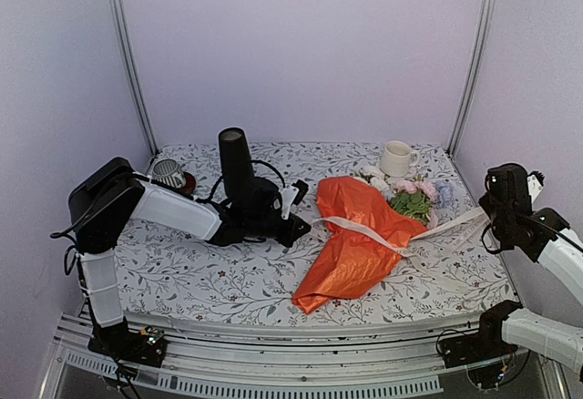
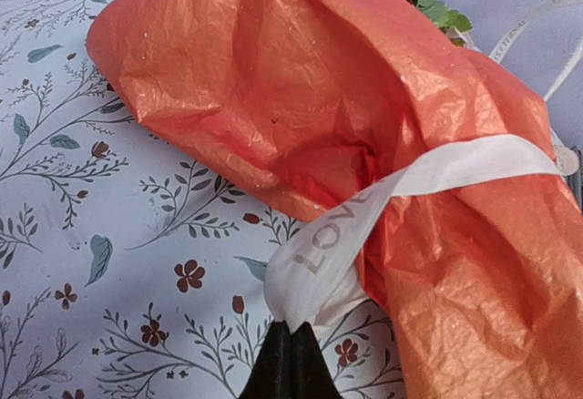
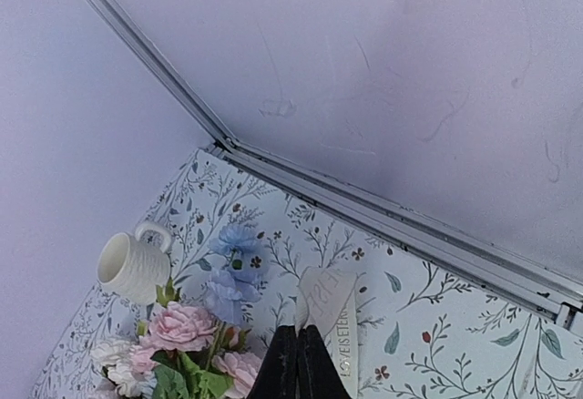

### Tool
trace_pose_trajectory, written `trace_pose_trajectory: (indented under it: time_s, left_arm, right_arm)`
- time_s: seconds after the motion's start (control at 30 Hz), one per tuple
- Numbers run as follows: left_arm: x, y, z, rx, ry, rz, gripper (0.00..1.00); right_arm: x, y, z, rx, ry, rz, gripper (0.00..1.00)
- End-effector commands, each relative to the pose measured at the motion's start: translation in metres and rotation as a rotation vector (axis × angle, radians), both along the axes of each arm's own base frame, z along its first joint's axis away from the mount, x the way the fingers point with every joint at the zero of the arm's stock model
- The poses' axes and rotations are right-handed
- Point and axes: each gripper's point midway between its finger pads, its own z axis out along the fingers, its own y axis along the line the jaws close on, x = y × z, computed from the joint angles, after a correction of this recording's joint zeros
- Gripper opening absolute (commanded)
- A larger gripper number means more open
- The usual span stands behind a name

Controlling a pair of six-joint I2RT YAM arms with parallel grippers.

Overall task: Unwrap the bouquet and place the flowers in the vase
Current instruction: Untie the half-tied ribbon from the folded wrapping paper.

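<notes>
The cone-shaped bouquet in crinkly orange paper point(image 1: 357, 244) lies on its side on the floral-printed surface point(image 1: 228, 276), right of centre. Its tip points near and its pink, white and pale blue flowers point(image 1: 414, 199) face the far right, close to a small white handled mug point(image 1: 397, 158). A whitish printed ribbon point(image 2: 437, 167) crosses the paper, and each arm holds one end of it. This looks like a pull in opposite directions to draw the tie tight.

The left jaws are pressed together, pinching the ribbon's left end just beside the paper. The right jaws, also closed tight, pinch the other end near the surface's right edge.

The left arm point(image 1: 173, 209) stretches low from the near left toward the centre, wrist close to the surface. The right arm point(image 1: 533, 235) stays folded at the right, wrist tipped up toward the far wall.

The tall matte black cylindrical vase point(image 1: 234, 158) stands upright just behind the left arm's wrist. No flowers are in it.
</notes>
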Motion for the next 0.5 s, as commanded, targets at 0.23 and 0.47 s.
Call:
trace_pose_trajectory:
  time_s: [0.23,0.47]
  left_arm:
    - [0.004,0.003,0.011,-0.016,-0.007,0.01,0.0]
    - [0.002,0.001,0.01,-0.023,0.001,0.006,0.0]
  right_arm:
    - [0.035,0.008,0.096,-0.288,-0.071,0.133,0.03]
    - [0.034,0.014,0.024,-0.216,0.066,0.165,0.11]
